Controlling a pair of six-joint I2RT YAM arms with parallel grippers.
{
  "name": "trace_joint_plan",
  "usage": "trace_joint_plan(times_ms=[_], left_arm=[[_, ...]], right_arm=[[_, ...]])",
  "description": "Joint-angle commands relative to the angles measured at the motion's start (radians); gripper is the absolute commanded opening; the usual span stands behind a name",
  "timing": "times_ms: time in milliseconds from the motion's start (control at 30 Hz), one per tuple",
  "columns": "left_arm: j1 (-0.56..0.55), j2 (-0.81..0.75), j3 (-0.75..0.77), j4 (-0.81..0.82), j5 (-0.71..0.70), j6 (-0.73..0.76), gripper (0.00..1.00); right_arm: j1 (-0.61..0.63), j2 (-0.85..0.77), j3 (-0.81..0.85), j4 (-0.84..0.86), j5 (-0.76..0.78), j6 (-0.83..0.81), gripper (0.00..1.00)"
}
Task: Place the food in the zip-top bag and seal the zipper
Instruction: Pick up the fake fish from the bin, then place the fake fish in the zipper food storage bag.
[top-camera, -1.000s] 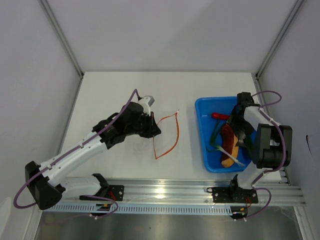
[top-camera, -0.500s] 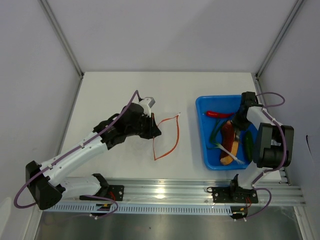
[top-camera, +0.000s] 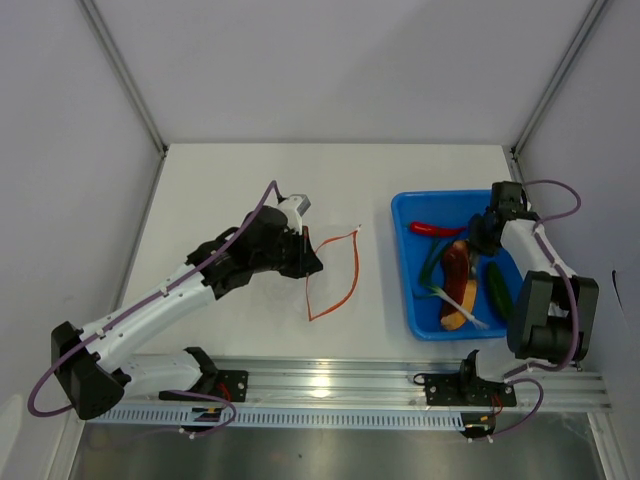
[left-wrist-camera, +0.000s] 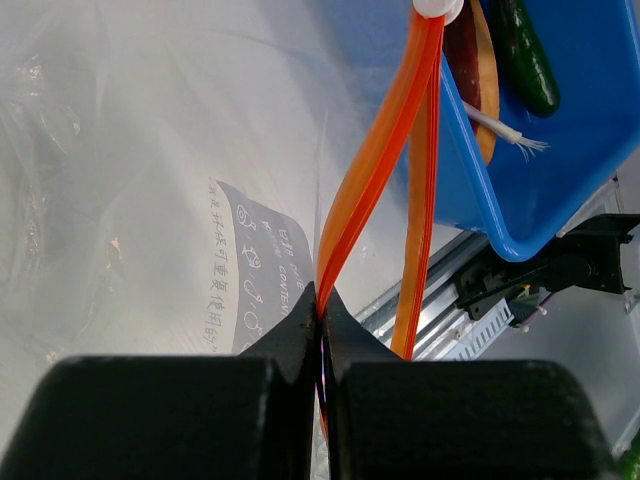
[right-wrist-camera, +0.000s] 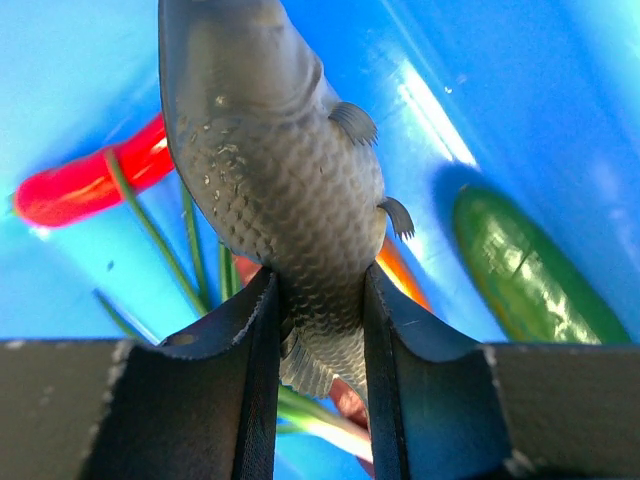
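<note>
White surface (top-camera: 230, 170), grey walls (top-camera: 330, 60). Left jaws pinch the orange zipper (left-wrist-camera: 375, 170). Right jaws clamp a grey fish (right-wrist-camera: 285, 180) over the tray (top-camera: 404, 270).

- I see the left gripper (top-camera: 303, 252) touching the left side of the orange zipper (top-camera: 353, 262), whose strip stands open in a loop above the table.
- My right gripper (top-camera: 476, 238) hangs over the blue tray (top-camera: 407, 262).
- In the tray lie a chili (top-camera: 432, 229), a sausage (top-camera: 457, 272), a cucumber (top-camera: 496, 287) and onion stalks (top-camera: 431, 268).
</note>
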Motion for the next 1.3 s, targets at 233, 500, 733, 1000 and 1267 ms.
trace_joint_plan(times_ms=[233,500,733,1000,1267], left_arm=[[-0.005,-0.005,0.014,0.022,0.0,0.009,0.01],[-0.005,0.018,0.031,0.027,-0.026,-0.011,0.01],[-0.005,-0.005,0.013,0.06,-0.131,-0.06,0.01],[-0.005,-0.109,-0.104,0.174,-0.282,-0.172,0.01],[-0.022,-0.123,-0.135,0.217,-0.326,-0.199,0.01]], right_arm=[[0.011,-0.177,-0.005,-0.034,-0.285,-0.036,0.09],[0.12,-0.418,-0.048,0.047,-0.868,0.184,0.16],[0.298,-0.608,-0.154,0.188,-1.035,0.488,0.18],[0.488,-0.742,-0.264,0.402,-0.999,0.838,0.18],[0.648,-0.694,-0.356,0.598,-0.906,1.08,0.17]])
